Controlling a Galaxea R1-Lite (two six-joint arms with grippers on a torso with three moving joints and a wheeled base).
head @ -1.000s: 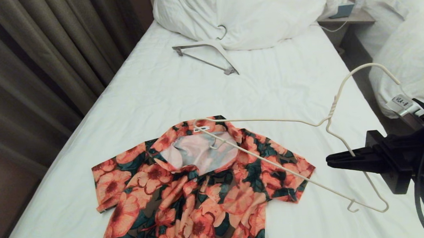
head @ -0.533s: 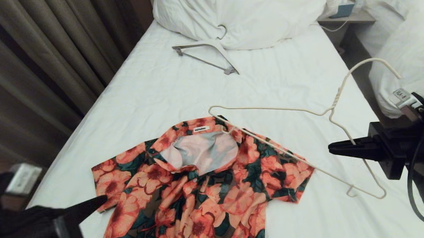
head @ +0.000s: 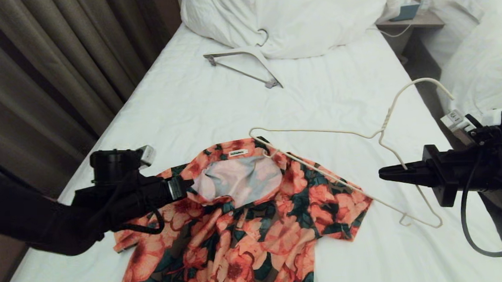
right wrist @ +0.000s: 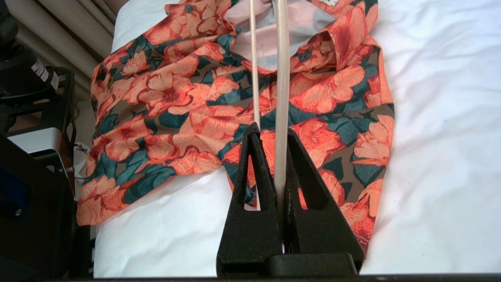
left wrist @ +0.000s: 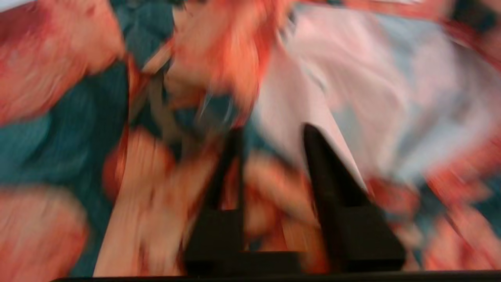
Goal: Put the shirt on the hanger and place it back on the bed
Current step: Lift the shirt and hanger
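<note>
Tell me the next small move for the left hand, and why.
Probably close the left hand on the shirt collar's near edge and lift it: its fingers straddle fabric beside the pale lining, while the right hand holds the hanger by one side, its other end at the neck opening.

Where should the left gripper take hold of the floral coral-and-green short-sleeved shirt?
Probably the collar edge on the robot's left side of the open neck of the shirt, approached from that side. It is folded and raised there, showing the pale lining, and the left gripper is already near with parted fingers.
</note>
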